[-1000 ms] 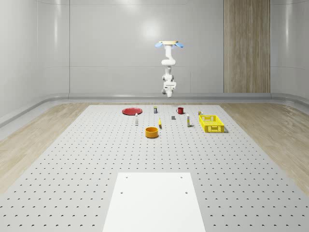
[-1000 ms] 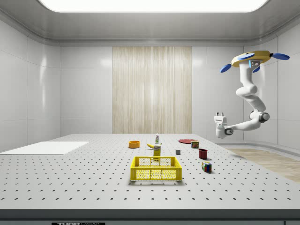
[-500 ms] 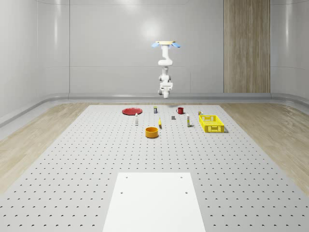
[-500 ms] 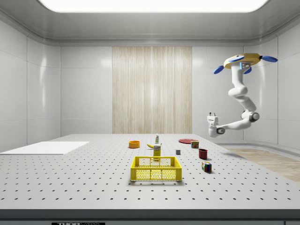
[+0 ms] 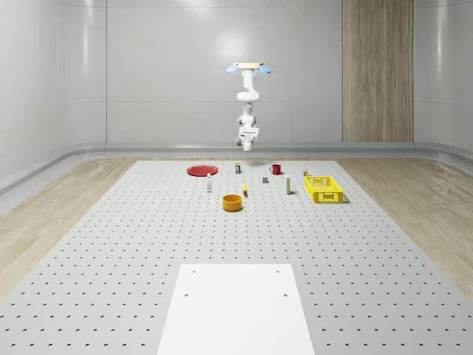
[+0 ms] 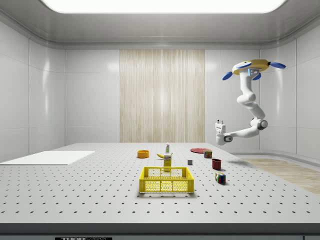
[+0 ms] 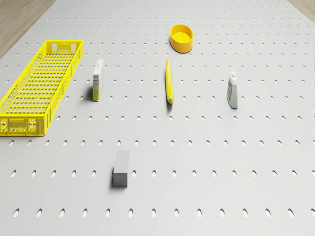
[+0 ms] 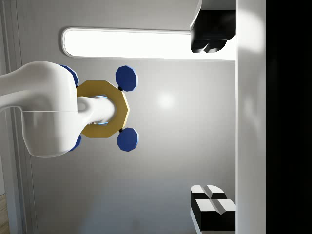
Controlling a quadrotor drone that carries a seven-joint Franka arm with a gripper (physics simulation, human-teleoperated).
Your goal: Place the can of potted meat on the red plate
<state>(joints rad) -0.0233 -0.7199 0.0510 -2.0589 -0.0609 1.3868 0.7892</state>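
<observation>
The potted meat can (image 5: 237, 168) (image 6: 207, 154) stands near the table's far edge, just to the right of the red plate (image 5: 201, 170) (image 6: 199, 150) in the whole-scene view. The drone (image 5: 247, 68) (image 6: 252, 67) hovers high over that far edge. Its arm hangs down and bends toward the table. My gripper (image 5: 244, 144) (image 6: 218, 125) is well above the can and turned upward, so the wrist view looks at the drone's body (image 8: 102, 109). The gripper (image 8: 212, 122) is open, with nothing between its fingertips (image 8: 209, 36).
A red mug (image 5: 276, 169), grey block (image 7: 121, 168), small box (image 7: 98, 79), banana (image 7: 169, 81), white bottle (image 7: 232, 89) and orange bowl (image 7: 181, 38) stand around the can's area. A yellow basket (image 5: 324, 188) (image 7: 39, 91) is at the whole-scene view's right, with a colour cube (image 6: 220, 177) nearby.
The drone with its arm has shifted toward the whole-scene view's left and toward the side view's left, closer over the can. The objects on the table have not moved.
</observation>
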